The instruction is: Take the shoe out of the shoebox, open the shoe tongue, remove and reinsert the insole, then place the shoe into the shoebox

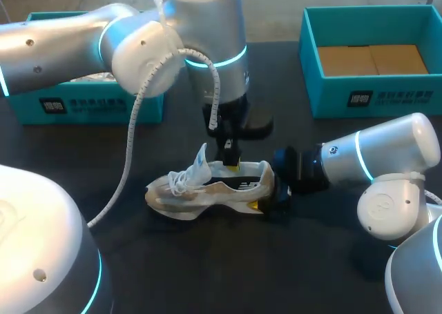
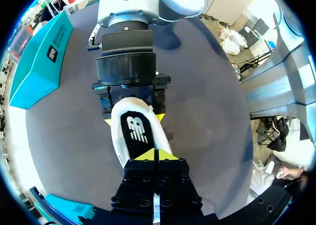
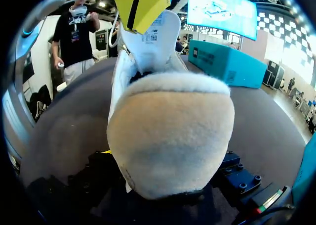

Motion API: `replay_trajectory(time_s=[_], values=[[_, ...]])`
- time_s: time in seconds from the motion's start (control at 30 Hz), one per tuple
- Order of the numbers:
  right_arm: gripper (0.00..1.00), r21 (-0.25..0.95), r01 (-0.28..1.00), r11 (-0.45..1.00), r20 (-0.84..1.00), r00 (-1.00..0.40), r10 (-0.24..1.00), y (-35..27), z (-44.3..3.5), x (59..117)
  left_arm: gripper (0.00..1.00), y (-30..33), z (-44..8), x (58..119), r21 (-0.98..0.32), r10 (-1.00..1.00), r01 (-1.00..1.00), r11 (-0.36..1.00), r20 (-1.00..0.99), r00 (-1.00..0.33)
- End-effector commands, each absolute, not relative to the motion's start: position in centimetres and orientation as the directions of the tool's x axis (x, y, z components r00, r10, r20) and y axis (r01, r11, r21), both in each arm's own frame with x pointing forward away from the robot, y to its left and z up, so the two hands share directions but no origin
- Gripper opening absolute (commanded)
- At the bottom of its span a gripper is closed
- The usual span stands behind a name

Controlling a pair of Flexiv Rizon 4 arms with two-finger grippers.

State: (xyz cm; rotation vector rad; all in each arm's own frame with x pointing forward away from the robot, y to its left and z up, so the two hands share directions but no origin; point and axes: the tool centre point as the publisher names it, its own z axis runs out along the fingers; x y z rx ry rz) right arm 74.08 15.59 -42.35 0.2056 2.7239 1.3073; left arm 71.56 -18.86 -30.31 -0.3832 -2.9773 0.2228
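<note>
At table [image 1: 207, 266] centre, right gripper [image 1: 271, 194] is clamping the shoe [image 1: 207, 190] by its heel; left gripper [image 2: 154, 155], fingertips pressed together, is hanging directly above the insole [image 2: 136, 131].

Left teal cardboard box [image 1: 90, 108]: black patch with white marks on its front wall, too small to make out.
Right teal cardboard box [image 1: 394, 96]: a like black patch on its front wall, unreadable.
Black insole [image 2: 137, 131] in white mesh shoe [image 2: 117, 142]: a white logo, no legible words.
White shoe tongue [image 3: 154, 33]: a tag of fine print, too small to read.
</note>
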Motion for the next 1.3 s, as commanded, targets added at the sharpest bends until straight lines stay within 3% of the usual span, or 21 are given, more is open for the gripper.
replay_trajectory(time_s=[0.03,0.27,0.73,1.3], values=[[0.00,0.777,0.075,0.625,-0.045,-0.984,0.174,15.8,-42.4,74.0,0.00,-18.5,-30.2,71.5,-0.166,0.261,0.242,0.956,0.107,-0.959],[0.00,0.777,0.075,0.625,-0.045,-0.984,0.174,15.8,-42.4,74.0,0.00,-18.5,-30.2,71.5,-0.166,0.261,0.242,0.956,0.107,-0.959],[0.00,0.777,0.075,0.625,-0.045,-0.984,0.174,15.8,-42.4,74.0,0.00,-21.7,-35.6,71.8,-0.158,0.241,0.219,0.963,0.134,-0.961],[0.00,0.777,0.075,0.625,-0.045,-0.984,0.174,15.8,-42.4,74.0,0.00,-20.0,-38.2,72.4,-0.158,0.226,0.196,0.968,0.195,-0.954]])
